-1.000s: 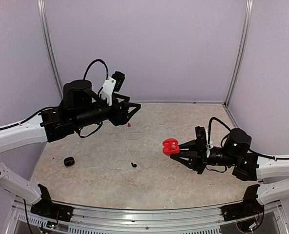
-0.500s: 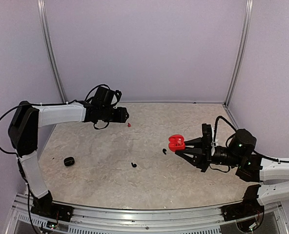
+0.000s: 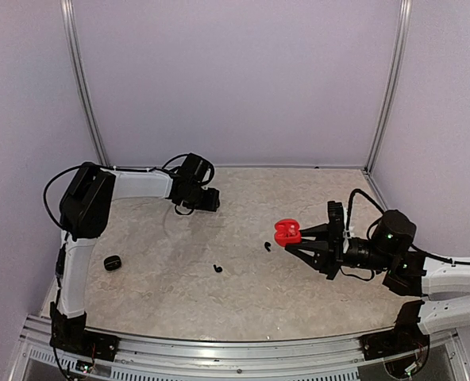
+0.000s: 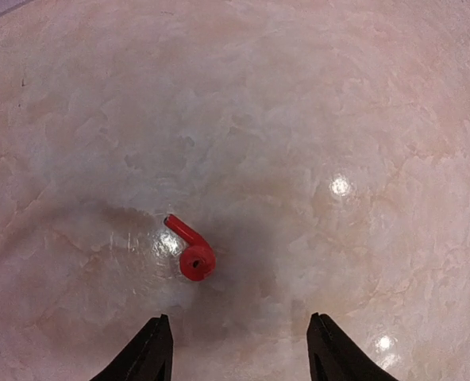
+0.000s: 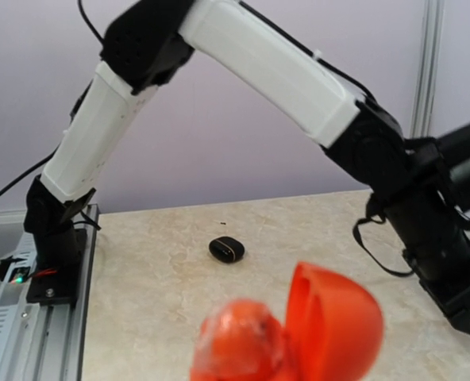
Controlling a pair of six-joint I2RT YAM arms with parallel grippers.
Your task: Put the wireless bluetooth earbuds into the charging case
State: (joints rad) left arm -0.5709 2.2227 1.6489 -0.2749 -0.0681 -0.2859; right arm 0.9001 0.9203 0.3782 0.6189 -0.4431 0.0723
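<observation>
My left gripper (image 4: 239, 351) is open and hovers low over the table, its fingertips (image 4: 154, 348) just short of a red earbud (image 4: 191, 252) that lies on its side. In the top view the left gripper (image 3: 209, 200) is at the back left and hides that bud. My right gripper (image 3: 295, 240) is shut on the open red charging case (image 3: 286, 232) and holds it above the table; the case fills the bottom of the right wrist view (image 5: 298, 333), blurred. Two black earbuds (image 3: 217, 268) (image 3: 265, 246) lie on the table. A second red earbud is not visible.
A closed black charging case (image 3: 113, 262) lies at the left of the table and also shows in the right wrist view (image 5: 227, 248). The left arm's white link (image 5: 251, 59) crosses high over the table. Purple walls enclose the back and sides.
My left arm has stretched out toward the back and its gripper has come down over the red earbud. My right gripper carried the red case slightly right, then stayed still.
</observation>
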